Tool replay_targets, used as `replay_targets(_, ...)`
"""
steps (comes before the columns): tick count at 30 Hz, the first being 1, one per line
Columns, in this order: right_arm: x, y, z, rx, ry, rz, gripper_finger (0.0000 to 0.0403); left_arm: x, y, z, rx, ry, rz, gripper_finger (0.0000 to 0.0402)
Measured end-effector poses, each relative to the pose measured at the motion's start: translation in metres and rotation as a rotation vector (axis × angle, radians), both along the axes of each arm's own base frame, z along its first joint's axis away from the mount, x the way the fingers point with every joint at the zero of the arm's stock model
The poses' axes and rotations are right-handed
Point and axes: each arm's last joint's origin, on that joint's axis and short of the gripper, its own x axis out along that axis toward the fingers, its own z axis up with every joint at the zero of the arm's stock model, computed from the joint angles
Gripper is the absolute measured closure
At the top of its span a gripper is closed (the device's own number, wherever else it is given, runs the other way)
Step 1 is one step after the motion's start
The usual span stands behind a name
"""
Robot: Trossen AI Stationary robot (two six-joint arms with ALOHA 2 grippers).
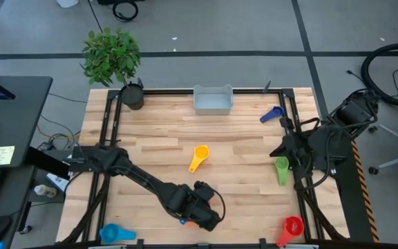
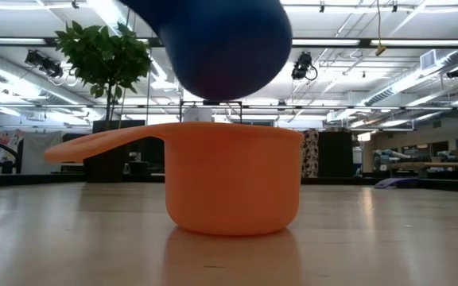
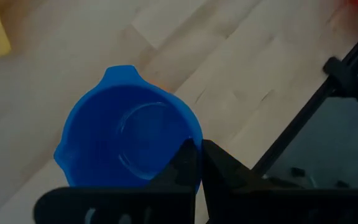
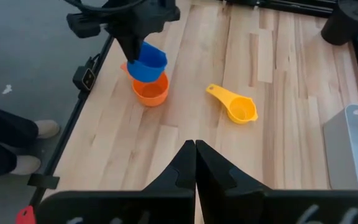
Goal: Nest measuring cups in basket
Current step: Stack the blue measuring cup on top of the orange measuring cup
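Seven cups visible, one empty basket at far edge. Left gripper clamped on blue cup just above orange cup. Right gripper closed, empty; yellow cup mid-table.

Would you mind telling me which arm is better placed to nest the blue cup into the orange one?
Left. The left gripper is shut on the blue cup, holding it just above the orange cup near the table's front edge. The right gripper is shut and empty, parked over by the table's right side.
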Motion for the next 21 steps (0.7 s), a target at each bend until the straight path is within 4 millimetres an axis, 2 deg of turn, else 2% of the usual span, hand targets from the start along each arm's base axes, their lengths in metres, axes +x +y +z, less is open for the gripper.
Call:
replay_targets(9, 0.0, 0.0, 0.0, -0.002, 0.001, 0.0, 0.0396, 0.002, 0.0, -0.01, 0.032, 0.028, 0.018, 0.0389)
replay_targets(16, 0.0, 0.0, 0.0, -0.01, -0.006, -0.01, 0.0396, 0.01, -0.005, -0.034, 0.011, 0.094, -0.016, 0.0389)
replay_targets(21, 0.0, 0.0, 0.0, -0.01, -0.006, -0.01, 0.0396, 0.009, -0.004, -0.037, 0.024, 0.115, -0.022, 0.0389)
